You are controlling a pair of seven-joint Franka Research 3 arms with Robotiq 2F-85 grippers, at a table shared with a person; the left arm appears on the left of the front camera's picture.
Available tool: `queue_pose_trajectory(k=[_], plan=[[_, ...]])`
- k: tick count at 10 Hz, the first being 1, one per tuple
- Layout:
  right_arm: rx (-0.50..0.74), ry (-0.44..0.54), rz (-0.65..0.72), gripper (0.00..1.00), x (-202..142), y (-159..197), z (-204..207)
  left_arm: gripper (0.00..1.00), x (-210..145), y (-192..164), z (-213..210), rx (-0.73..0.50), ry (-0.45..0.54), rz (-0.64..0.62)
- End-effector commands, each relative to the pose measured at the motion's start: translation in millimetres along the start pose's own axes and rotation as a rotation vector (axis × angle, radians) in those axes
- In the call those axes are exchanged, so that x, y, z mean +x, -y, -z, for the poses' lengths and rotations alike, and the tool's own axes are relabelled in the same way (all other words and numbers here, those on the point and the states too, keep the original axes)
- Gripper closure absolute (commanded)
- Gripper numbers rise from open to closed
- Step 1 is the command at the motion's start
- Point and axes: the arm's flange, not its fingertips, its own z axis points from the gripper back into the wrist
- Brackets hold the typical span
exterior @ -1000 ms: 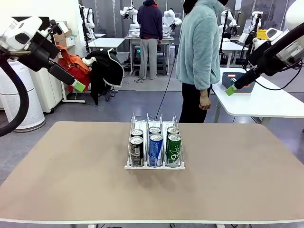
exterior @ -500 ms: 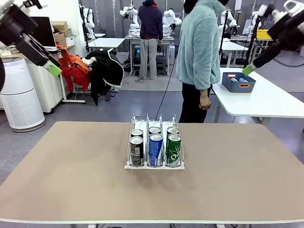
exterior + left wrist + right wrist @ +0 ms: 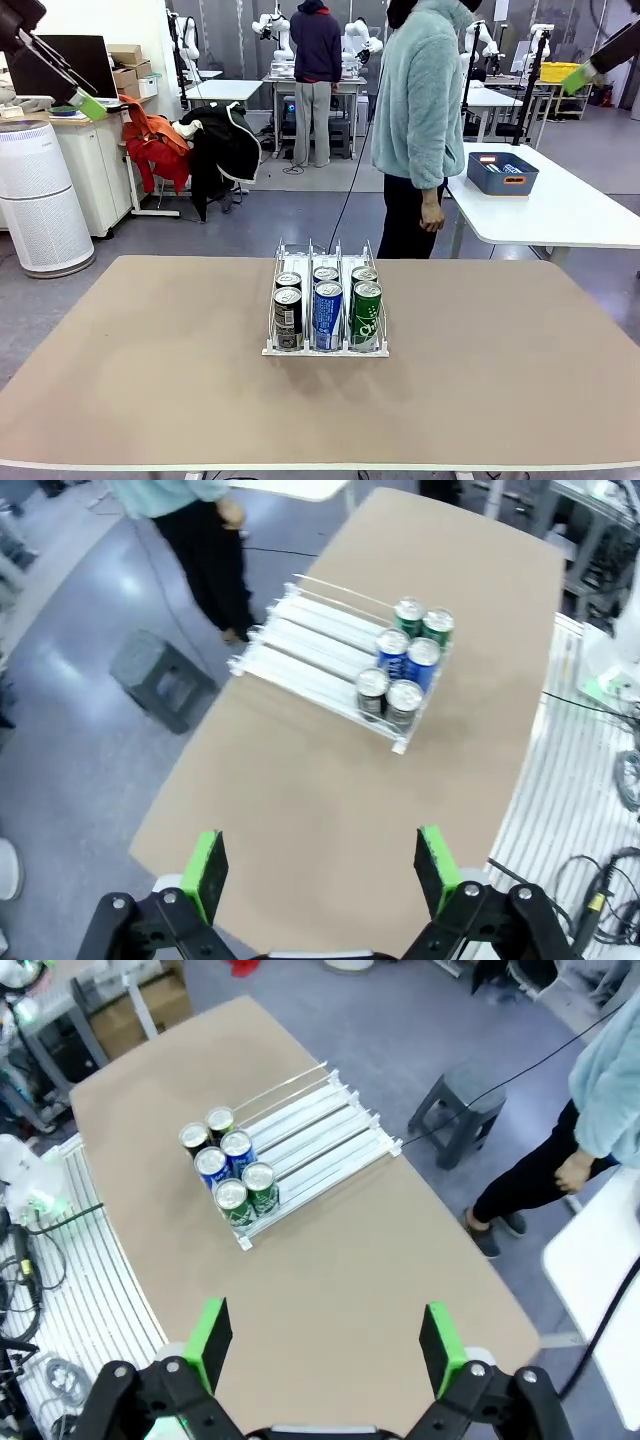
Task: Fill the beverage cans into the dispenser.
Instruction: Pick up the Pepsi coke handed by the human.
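The white dispenser (image 3: 325, 348) stands in the middle of the tan table (image 3: 150, 380). Several beverage cans stand at its front end, in two rows: a dark one (image 3: 288, 318), a blue one (image 3: 328, 315) and a green one (image 3: 367, 315) in front. My left gripper (image 3: 85, 103) is high in the top left corner, and my right gripper (image 3: 577, 78) is high at the top right, both far from the cans. From high above, the left wrist view shows the dispenser (image 3: 310, 655), the cans (image 3: 405, 665) and the left gripper (image 3: 322, 870) open and empty. The right gripper (image 3: 325, 1345) is likewise open and empty above the dispenser (image 3: 310, 1135) and cans (image 3: 228, 1170).
A person (image 3: 418, 100) in a light fleece stands at the table's far side, hand hanging down. A dark blue tub (image 3: 502, 172) sits on a white table at the right. A grey stool (image 3: 163, 680) stands on the floor by the far edge.
Both arms have risen and swung outward, the left gripper toward the top left corner and the right toward the top right. The cans, dispenser and person have not moved.
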Motion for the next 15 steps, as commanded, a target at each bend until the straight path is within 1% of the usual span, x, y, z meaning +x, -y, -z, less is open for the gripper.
queue_pose_trajectory(k=[1, 2, 3, 4, 5, 11, 12, 15], plan=[[-0.049, 0.044, -0.013, 0.0, -7, -6, -15, 0.0, -3, 9, 6, 0.158, -0.053, -0.037], [-0.077, 0.068, -0.011, 0.0, -10, -8, -24, 0.0, -2, 10, 3, 0.173, -0.06, -0.035], [-0.085, 0.084, -0.001, 0.0, -11, -9, -28, 0.0, -1, 12, 2, 0.155, -0.06, -0.046], [-0.104, 0.064, 0.011, 0.0, -13, -11, -14, 0.0, -1, 13, 4, 0.111, -0.033, -0.065], [-0.068, 0.053, -0.002, 0.0, -4, -6, -36, 0.0, 4, 3, -3, 0.148, -0.032, -0.026], [-0.079, 0.059, 0.001, 0.0, -5, -6, -36, 0.0, 4, 3, -3, 0.148, -0.032, -0.026], [-0.04, 0.04, 0.002, 0.0, -7, -8, -44, 0.0, 4, 3, -3, 0.148, -0.032, -0.026], [0.034, 0.059, 0.038, 0.0, -7, -10, -68, 0.0, 4, 3, -3, 0.148, -0.032, -0.026]])
